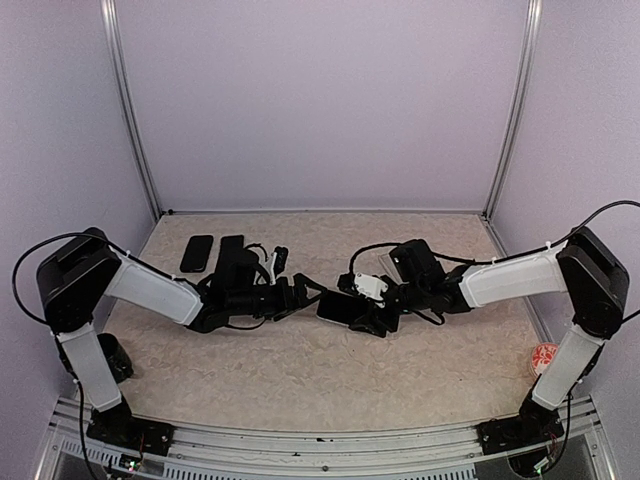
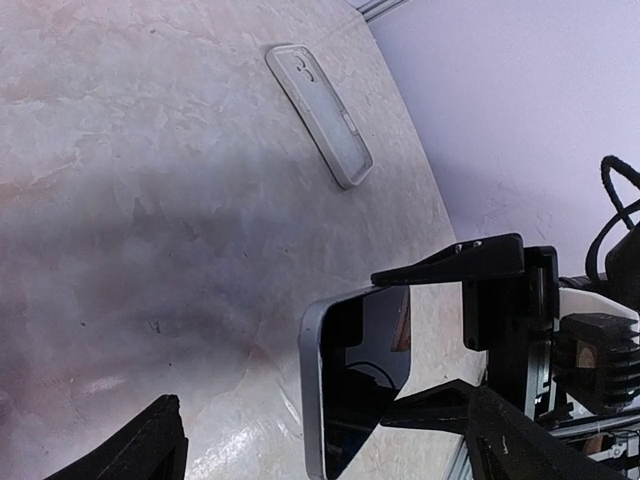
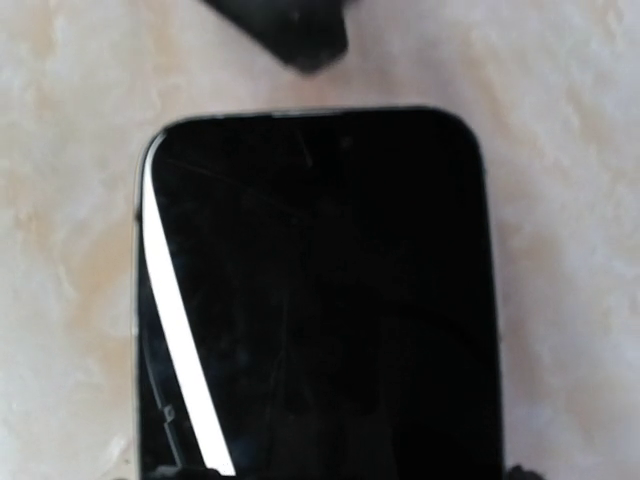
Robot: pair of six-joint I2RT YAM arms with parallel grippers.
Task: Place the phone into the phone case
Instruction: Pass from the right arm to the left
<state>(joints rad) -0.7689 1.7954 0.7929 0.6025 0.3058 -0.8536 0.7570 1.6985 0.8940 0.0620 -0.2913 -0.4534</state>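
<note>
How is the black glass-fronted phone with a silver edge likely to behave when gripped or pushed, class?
The black glass-fronted phone is probably stiff: its silver edge runs straight. Its glossy screen mirrors a bright streak, so it may be slippery and scratch-prone. Being a flat slab, it should slide on the marbled table, not roll.

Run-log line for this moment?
right gripper: shut on black-screened silver-edged phone | left gripper: open, near phone | transparent rectangular phone case: empty, flat on table | insertion: not yet done
</note>
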